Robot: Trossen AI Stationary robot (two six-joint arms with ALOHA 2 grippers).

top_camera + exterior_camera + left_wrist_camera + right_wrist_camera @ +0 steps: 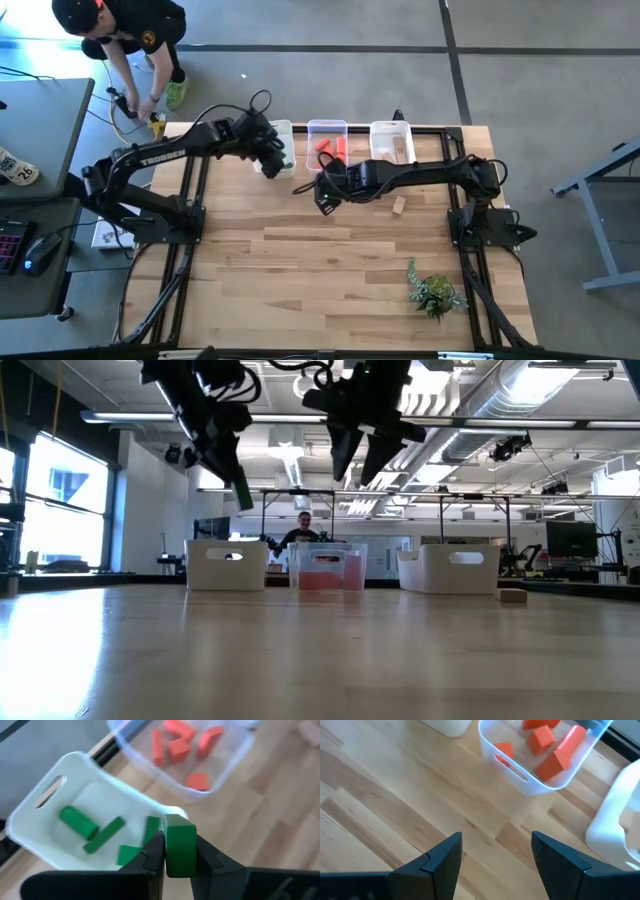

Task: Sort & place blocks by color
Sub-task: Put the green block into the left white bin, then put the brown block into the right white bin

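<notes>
**Green block poised over its bin**

Pinched in the left pincer [179, 870], a green painted wooden block [179, 845] hangs above the white plastic bin [50, 802] of green pieces at the counter's far edge, ready for release. Beside it, the right pincer [495, 855] hovers spread and empty near the clear bin of red blocks [542, 750]; one tan block [399, 206] lies unsorted.

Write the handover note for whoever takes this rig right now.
Left gripper: shut on a green block, held above the white bin that holds the other green blocks.
Right gripper: open, empty, over bare table in front of the clear bin.
Done: red blocks are in the clear bin; the third bin holds tan pieces.
Left: drop the held green block; one tan block is on the table near the right arm.
</notes>
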